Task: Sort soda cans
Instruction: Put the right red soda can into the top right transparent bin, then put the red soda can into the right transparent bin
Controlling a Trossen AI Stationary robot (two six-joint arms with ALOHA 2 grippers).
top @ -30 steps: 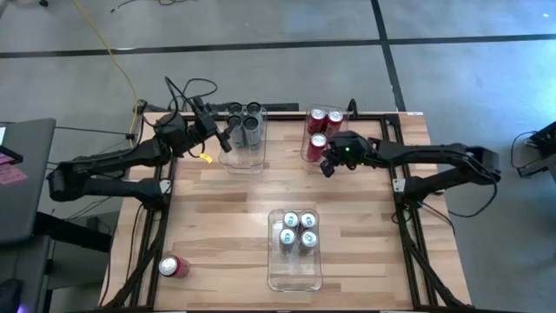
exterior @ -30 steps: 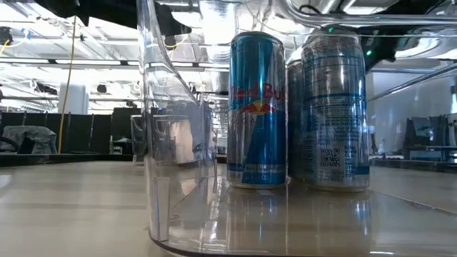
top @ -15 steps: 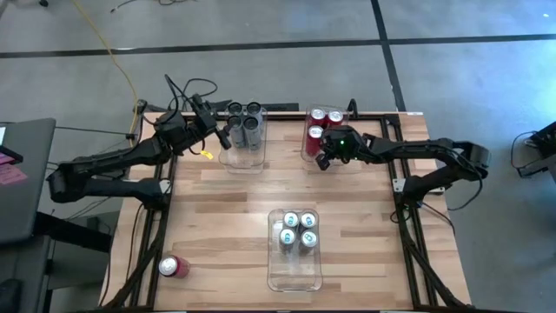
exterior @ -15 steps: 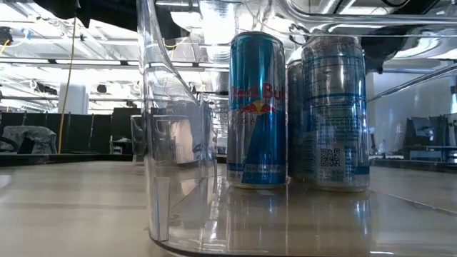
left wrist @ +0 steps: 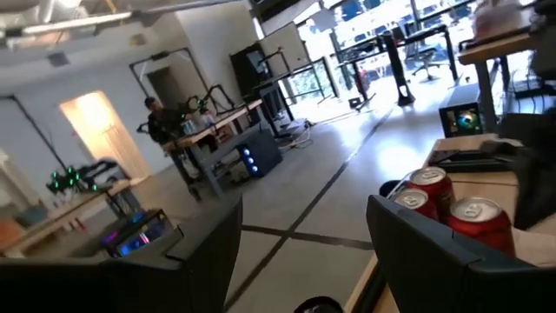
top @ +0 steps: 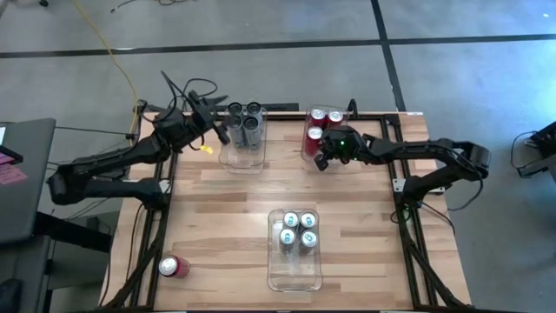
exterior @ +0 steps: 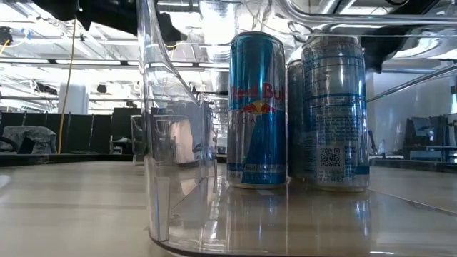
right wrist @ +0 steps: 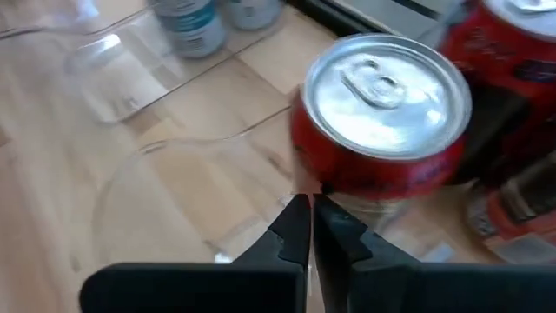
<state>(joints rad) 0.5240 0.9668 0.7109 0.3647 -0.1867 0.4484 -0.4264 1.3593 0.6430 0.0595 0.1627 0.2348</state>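
Three red cans (top: 319, 124) stand in a clear bin (top: 346, 163) at the far right. My right gripper (top: 322, 162) is shut and empty at that bin's near left corner, its tips (right wrist: 310, 202) just before the nearest red can (right wrist: 382, 113). Several dark grey cans (top: 245, 122) stand in a clear bin (top: 243, 161) at the far left. My left gripper (top: 222, 132) is open and empty beside them, its fingers wide apart (left wrist: 304, 209). Several pale blue cans (top: 296, 229) stand in the near middle bin (top: 294, 274). One red can (top: 172, 266) stands upright near the near left corner. My right gripper's shut fingertips (right wrist: 298, 217) stand at the clear bin's rim (right wrist: 200, 143), right in front of the nearest red can's lower wall (right wrist: 347, 183). I cannot tell whether they touch the bin or the can.
The low view looks through the near bin's wall (exterior: 171, 143) at the blue cans (exterior: 257, 107). Bare wood (top: 217, 217) lies between the three bins. Cables (top: 187, 87) hang behind the left arm at the far edge.
My right gripper has gone a little toward the far left, up to the red cans' bin, staying shut. My left gripper has hardly moved, and is still beside the grey cans. The nearest red can in the far right bin has moved a little toward the far left.
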